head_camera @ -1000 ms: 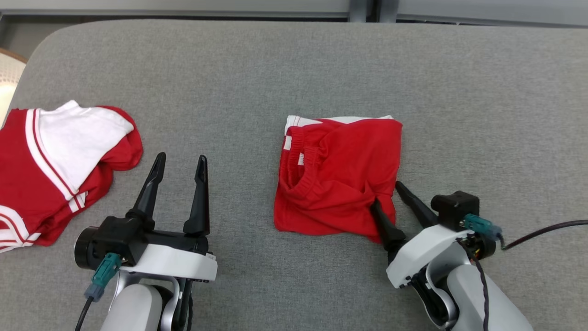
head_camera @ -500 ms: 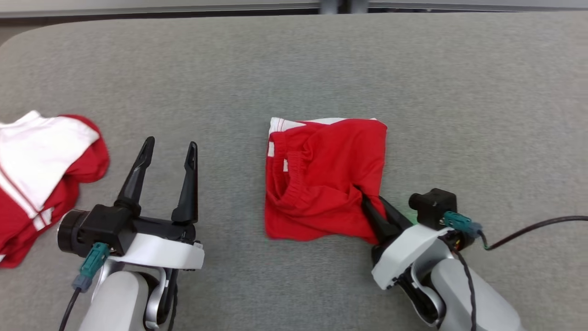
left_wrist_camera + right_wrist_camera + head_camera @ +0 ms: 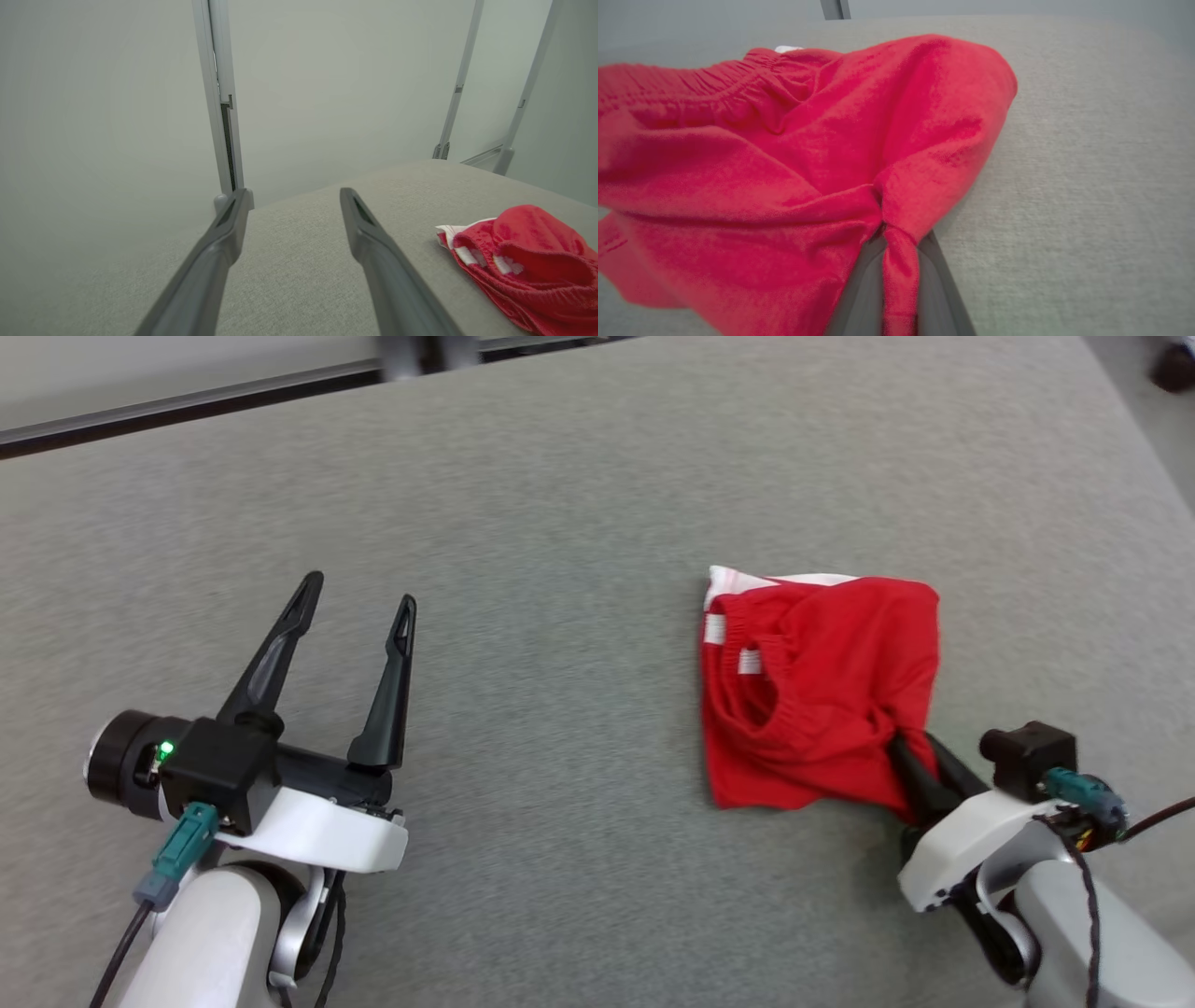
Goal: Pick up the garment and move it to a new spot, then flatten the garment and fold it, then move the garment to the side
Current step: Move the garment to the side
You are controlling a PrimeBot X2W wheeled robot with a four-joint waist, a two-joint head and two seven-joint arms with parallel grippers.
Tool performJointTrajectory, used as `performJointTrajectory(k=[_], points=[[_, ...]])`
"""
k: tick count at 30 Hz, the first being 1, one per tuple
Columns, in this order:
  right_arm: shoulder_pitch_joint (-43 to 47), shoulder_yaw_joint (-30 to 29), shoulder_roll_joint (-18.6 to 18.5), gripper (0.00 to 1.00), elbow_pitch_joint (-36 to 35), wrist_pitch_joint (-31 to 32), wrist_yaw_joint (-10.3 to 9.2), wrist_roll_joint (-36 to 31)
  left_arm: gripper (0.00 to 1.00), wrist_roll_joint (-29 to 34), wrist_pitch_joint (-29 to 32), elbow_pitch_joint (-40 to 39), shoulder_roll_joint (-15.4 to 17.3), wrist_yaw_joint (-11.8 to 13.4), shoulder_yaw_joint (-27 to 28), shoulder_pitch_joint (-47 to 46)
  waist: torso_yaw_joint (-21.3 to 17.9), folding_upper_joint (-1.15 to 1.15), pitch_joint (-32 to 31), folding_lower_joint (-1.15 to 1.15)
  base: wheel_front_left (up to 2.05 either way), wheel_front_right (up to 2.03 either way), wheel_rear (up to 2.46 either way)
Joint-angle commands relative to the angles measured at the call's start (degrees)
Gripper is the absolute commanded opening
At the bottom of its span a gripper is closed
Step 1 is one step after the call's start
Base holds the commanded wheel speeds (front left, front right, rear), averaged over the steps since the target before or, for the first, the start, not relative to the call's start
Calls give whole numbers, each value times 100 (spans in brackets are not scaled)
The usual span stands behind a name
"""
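The grey cloth-covered surface point(image 3: 579, 504) spans the head view. The folded red garment point(image 3: 822, 681), white-trimmed at its far edge, lies on its right part. The right tool point(image 3: 910, 751) is clamped on the garment's near right corner, the cloth bunched between its fingers. The left tool point(image 3: 360, 593) hovers well apart, fingers spread, holding nothing.

The garment point(image 3: 822, 691) is a pair of red shorts with white trim, folded into a rough square and lying on the grey counter point(image 3: 560, 616). Its elastic waistband gapes on the left, with white stripes at the far left corner. The near right corner is bunched, pinched in the right claw point(image 3: 910, 751).
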Motion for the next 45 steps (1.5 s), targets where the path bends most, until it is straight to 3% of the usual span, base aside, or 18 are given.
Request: performJointTrajectory(k=[1,6,11,17,23,29,31,32,39,45], points=[[-25,-50,-85,0,39,-31,-16,-2,100,57,22,-42,46,-30,-11,-104,-458,0,156,0,0,0,0],[-375,-138,-379,0,148,-126,-15,2,100,130,270,-335,144,-95,-115,-320,-814,0,431,0,0,0,0],[-1050,-165,-649,0,329,-261,-15,-41,100,228,490,-601,157,-157,-254,-688,-913,0,879,0,0,0,0],[-2042,-137,-995,0,783,-357,-15,-141,100,390,680,-834,169,-271,-458,-1210,-756,0,1539,0,0,0,0],[-2820,-467,-1481,0,1549,-413,-15,-305,100,480,743,-928,119,-381,-684,-1646,-465,0,2051,0,0,0,0],[-3299,-793,-1599,0,2051,-440,-15,-391,100,517,719,-925,64,-411,-796,-1868,-296,0,2359,0,0,0,0],[-3414,-949,-1594,85,2243,-443,-15,-461,100,523,695,-904,69,-410,-810,-1896,-271,0,2414,0,0,0,0],[-3477,-1062,-1582,100,2252,-444,-14,-511,100,528,684,-882,71,-403,-817,-1910,-264,0,2429,0,0,0,0],[-3220,-1802,-1436,100,2374,-444,-14,-680,100,472,589,-721,84,-371,-828,-1820,-270,0,2249,0,0,0,0],[-2134,-2806,-1060,100,1509,-441,-14,-663,100,314,399,-464,94,-241,-737,-1463,-376,0,1624,0,0,0,0]])
